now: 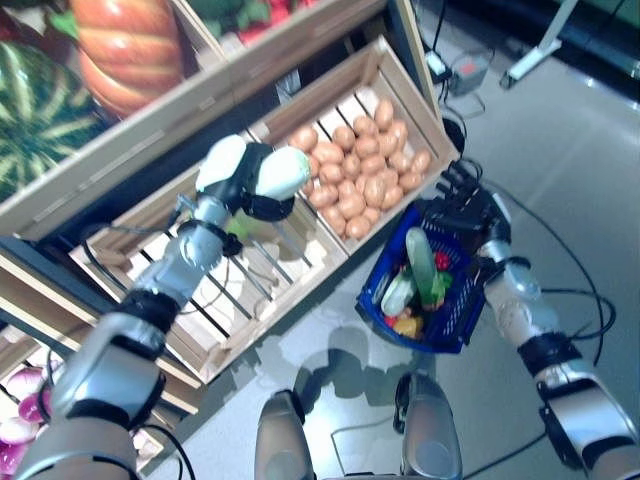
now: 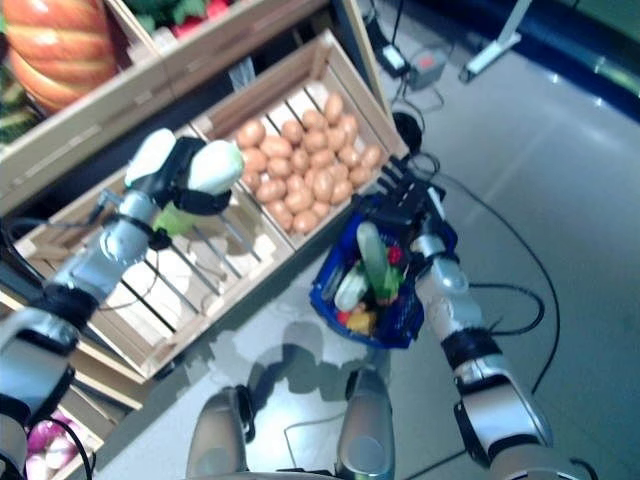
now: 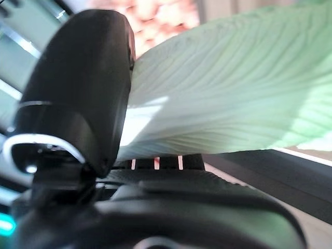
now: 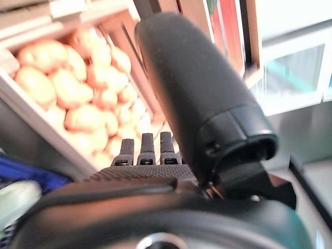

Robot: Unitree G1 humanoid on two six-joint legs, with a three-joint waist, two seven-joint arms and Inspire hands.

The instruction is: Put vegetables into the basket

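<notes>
while the left hand (image 1: 236, 175) grips a cabbage (image 1: 283, 172), the right hand (image 1: 462, 205) is open beside the basket (image 1: 455, 315)

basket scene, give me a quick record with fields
left hand: curled round a pale green leafy vegetable, raised over the empty crate
right hand: at the blue basket, open
basket contents: cucumber and other vegetables
neighbouring crate: potatoes
upper shelf: pumpkin, watermelon
</notes>
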